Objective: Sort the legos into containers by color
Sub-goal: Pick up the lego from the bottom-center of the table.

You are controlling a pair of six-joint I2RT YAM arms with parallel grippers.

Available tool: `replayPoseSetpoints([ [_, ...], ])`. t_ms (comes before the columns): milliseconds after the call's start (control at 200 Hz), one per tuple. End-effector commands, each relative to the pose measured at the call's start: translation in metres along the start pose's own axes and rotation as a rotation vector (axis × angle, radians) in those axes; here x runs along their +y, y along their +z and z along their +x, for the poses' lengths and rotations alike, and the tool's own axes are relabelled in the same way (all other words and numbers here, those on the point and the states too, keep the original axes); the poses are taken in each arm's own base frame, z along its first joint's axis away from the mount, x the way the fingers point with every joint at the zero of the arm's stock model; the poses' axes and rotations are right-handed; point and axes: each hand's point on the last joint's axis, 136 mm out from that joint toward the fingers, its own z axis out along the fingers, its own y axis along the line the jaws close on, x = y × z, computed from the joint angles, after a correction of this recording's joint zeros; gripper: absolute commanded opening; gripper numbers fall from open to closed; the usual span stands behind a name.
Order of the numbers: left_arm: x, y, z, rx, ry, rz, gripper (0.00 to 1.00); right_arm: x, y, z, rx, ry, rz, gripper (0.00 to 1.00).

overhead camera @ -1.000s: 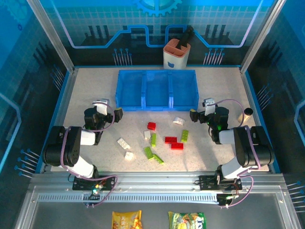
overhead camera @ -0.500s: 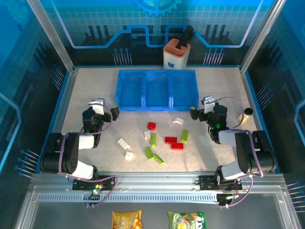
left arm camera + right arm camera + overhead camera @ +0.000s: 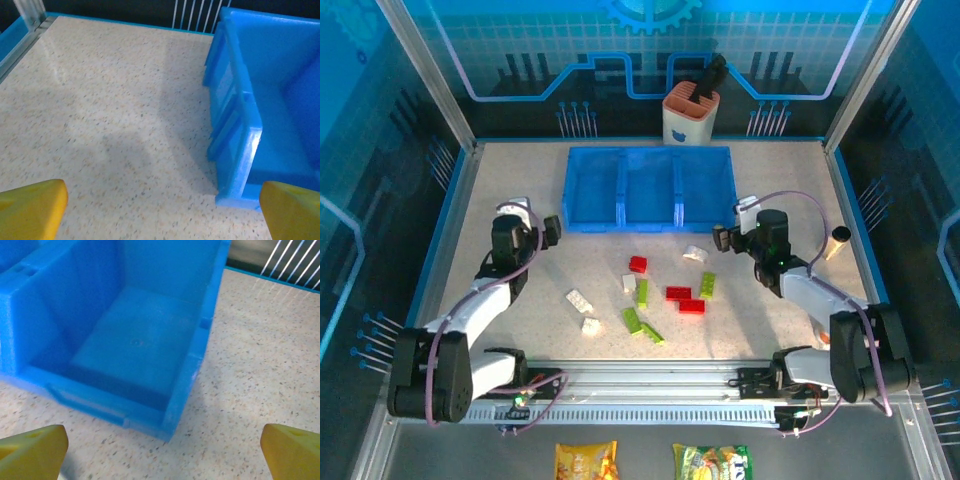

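While the containers (image 3: 650, 222), three compartments of one translucent blue tray, stand at the far middle of the table, each shows nothing but its bare blue floor; the right wrist view looks straight into the right-hand compartment (image 3: 195, 365) and sees clean plastic. The legos (image 3: 660, 292) all lie on the speckled table in front of the tray, red ones (image 3: 678, 293) near the middle, green ones (image 3: 642, 292) among them, white ones (image 3: 579, 300) mostly to the left. The left gripper (image 3: 532, 222) hangs just off the tray's near left corner (image 3: 240, 115) with its fingers spread wide, holding nothing. The right gripper (image 3: 735, 225) hangs by the near right corner, likewise spread and unloaded. Compared with a second ago, both arms have stretched forward, carrying the grippers a little higher, and the bricks lie where they were.
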Motion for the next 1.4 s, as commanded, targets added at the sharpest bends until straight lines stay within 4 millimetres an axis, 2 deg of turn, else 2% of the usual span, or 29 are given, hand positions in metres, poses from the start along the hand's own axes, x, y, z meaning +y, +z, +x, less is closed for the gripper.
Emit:
replayPoseSetpoints([
  [0, 0.01, -0.017, 0.013, 0.129, -0.045, -0.063, 0.99, 0.009, -0.014, 0.008, 0.121, 0.005, -0.02, 1.0],
  [155, 0.009, -0.042, 0.01, 0.209, -0.084, -0.071, 0.99, 0.034, -0.028, 0.003, 0.196, 0.044, -0.104, 0.99],
  [385, 0.003, -0.075, 0.013, 0.368, -0.118, -0.053, 0.99, 0.064, -0.053, 0.008, 0.314, 0.1, -0.152, 0.96],
  [545, -0.017, -0.086, 0.013, 0.45, -0.137, 0.046, 0.99, 0.078, -0.069, 0.018, 0.414, 0.125, -0.121, 0.93],
  [735, -0.024, -0.091, 0.009, 0.49, -0.04, 0.1, 0.99, 0.104, -0.085, 0.04, 0.526, 0.187, -0.122, 0.93],
  [755, -0.023, -0.091, 0.009, 0.486, -0.026, 0.101, 0.99, 0.107, -0.086, 0.03, 0.509, 0.196, -0.127, 0.92],
  [875, -0.02, -0.088, 0.014, 0.455, 0.03, 0.108, 0.99, 0.124, -0.089, 0.035, 0.549, 0.196, -0.12, 0.91],
  [966, -0.024, -0.084, 0.019, 0.427, 0.03, 0.136, 0.99, 0.136, -0.089, 0.039, 0.582, 0.196, -0.113, 0.91],
  [1021, -0.027, -0.085, 0.014, 0.412, 0.037, 0.155, 0.99, 0.145, -0.088, 0.04, 0.597, 0.19, -0.109, 0.91],
  [1171, -0.02, -0.082, 0.009, 0.398, 0.027, 0.13, 0.99, 0.165, -0.086, 0.042, 0.627, 0.172, -0.089, 0.9],
  [1396, -0.017, -0.084, 0.008, 0.393, 0.027, 0.123, 0.99, 0.177, -0.08, 0.048, 0.668, 0.184, -0.003, 0.9],
])
